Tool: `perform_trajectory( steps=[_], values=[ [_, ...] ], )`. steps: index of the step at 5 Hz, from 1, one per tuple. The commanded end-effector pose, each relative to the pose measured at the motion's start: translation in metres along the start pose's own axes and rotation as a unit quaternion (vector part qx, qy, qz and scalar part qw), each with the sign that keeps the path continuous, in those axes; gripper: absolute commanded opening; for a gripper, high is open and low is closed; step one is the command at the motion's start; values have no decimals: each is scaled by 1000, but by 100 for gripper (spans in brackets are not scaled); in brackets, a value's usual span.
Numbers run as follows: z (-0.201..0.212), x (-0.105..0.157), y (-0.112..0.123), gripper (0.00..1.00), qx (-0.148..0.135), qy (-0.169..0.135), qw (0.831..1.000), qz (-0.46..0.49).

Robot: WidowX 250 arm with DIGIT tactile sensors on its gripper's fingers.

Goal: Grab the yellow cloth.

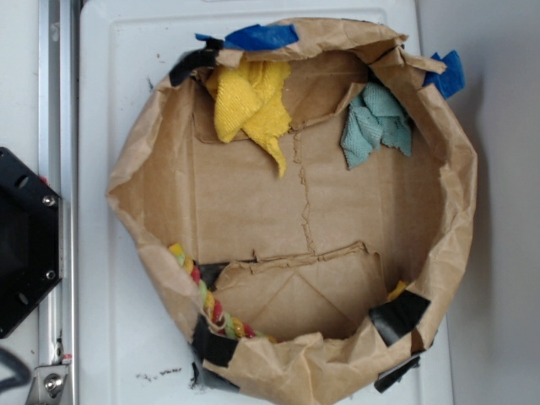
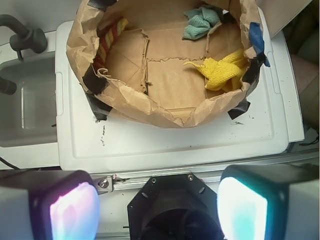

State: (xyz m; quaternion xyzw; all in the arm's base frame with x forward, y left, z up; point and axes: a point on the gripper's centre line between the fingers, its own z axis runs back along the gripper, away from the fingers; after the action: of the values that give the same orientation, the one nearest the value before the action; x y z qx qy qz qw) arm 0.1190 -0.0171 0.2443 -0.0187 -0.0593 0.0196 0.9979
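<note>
Two fingers [image 2: 240,207] of the gripper [image 2: 157,210] stand spread wide apart at the bottom of the wrist view, holding nothing, short of a white lid [image 2: 175,145]. Beyond sits a crumpled brown paper bag [image 2: 165,112] patched with black tape. Inside, the yellow cloth [image 2: 222,72] lies bunched against its right wall; a teal rag [image 2: 200,22] and braided rope [image 2: 110,35] lie farther back.

Tool [image 2: 159,200] wide apart, empty, both glowing fingers [image 2: 72,210] low in the wrist view.
</note>
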Motion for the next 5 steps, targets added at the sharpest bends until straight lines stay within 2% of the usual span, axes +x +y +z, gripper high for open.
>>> perform_trajectory(
  steps=[1,2,3,4,5],
  values=[
    [0,0,0,100,0,0,1000,0],
    [-15,49,8,100,20,-16,999,45],
    [-27,78,15,100,64,-44,994,72],
    [-45,93,18,100,48,-52,986,149],
    [-60,95,17,100,43,-54,959,273]
  ],
)
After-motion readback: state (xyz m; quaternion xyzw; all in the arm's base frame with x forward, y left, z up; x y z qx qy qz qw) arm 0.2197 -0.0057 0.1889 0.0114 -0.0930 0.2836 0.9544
